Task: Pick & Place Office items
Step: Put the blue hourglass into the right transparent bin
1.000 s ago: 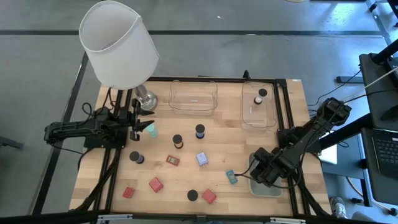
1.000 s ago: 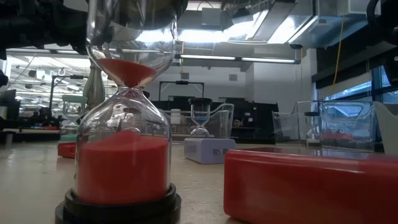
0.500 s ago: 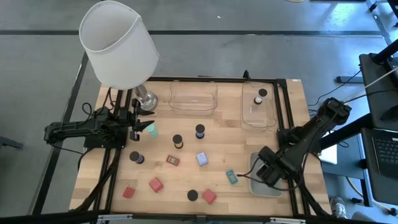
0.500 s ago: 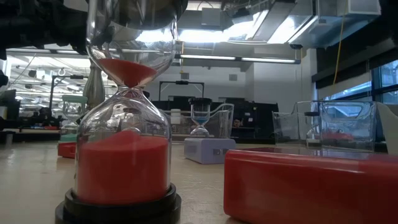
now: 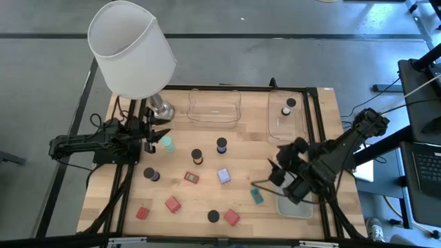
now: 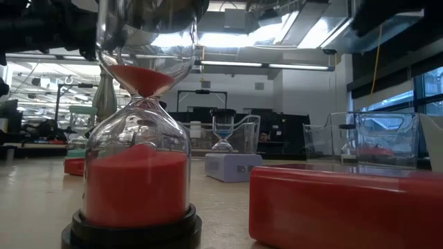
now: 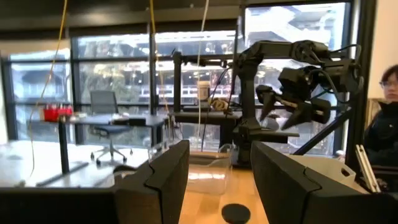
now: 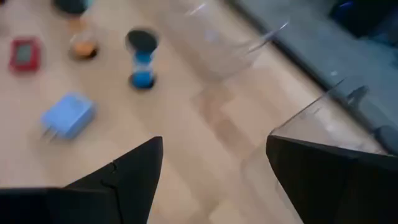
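Observation:
The office items lie scattered over the wooden table: black-capped hourglass cylinders [image 5: 197, 156] [image 5: 221, 145] [image 5: 150, 174] [image 5: 213, 216], red blocks [image 5: 172, 204] [image 5: 231, 218] [image 5: 142, 213], a flat red piece [image 5: 191, 178], the lavender-blue cube [image 5: 224, 176] and a flat teal piece [image 5: 257, 196]. My right gripper [image 5: 274, 172] hovers open and empty, above the table right of the cube [image 8: 67, 116]. My left gripper [image 5: 160, 138] waits open at the table's left, beside a teal hourglass [image 5: 167, 144]. Up close in the low view stand a red-sand hourglass [image 6: 138, 173] and a red block [image 6: 346, 207].
A white-shaded lamp [image 5: 132, 48] stands at the far left corner. Two clear trays [image 5: 215, 107] [image 5: 286, 120] sit along the far edge, the right one holding one black-capped hourglass [image 5: 291, 103]. A pale-green tray [image 5: 296, 205] lies near the right near corner. A person [image 7: 387, 106] sits beyond the table.
My right gripper has risen from over the pale-green tray and swung toward the table's far edge and left, turning as it went; it now hangs over bare wood between the tray and the cube. The items on the table have stayed where they were.

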{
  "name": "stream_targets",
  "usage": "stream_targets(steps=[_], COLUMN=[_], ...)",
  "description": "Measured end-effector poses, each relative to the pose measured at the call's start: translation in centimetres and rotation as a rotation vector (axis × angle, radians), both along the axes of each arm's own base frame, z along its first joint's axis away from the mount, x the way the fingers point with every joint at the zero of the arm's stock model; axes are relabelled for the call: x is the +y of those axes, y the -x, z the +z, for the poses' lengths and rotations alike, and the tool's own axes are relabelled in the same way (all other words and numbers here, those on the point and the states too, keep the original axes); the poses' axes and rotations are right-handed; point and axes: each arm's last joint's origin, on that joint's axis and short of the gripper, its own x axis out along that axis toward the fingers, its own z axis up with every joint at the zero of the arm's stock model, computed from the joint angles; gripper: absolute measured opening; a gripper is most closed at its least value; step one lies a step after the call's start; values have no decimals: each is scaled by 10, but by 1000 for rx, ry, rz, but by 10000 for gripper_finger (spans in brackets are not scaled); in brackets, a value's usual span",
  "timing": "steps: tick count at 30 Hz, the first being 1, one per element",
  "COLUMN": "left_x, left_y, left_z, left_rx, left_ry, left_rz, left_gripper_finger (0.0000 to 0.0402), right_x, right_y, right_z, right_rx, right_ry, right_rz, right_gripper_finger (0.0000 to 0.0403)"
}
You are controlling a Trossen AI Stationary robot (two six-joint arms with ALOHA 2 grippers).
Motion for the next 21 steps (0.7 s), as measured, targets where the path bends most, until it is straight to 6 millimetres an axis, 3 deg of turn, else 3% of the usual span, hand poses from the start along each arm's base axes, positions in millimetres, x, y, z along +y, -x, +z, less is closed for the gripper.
stream_targets(steps=[10, 15, 21], left_x=[1, 3, 3], left_y=[-6, -10, -14], left_z=[-8, -13, -17], left_rx=[85, 133, 180], left_ry=[68, 95, 102], left_rz=[14, 32, 37], left_gripper_finger=[206, 230, 231], right_x=[-58, -83, -115], right_y=[-38, -71, -104], right_z=[-2, 2, -6], right_rx=[115, 117, 22], right_ry=[-26, -61, -37], right_rz=[-153, 13, 267], right_gripper_finger=[320, 345, 351])
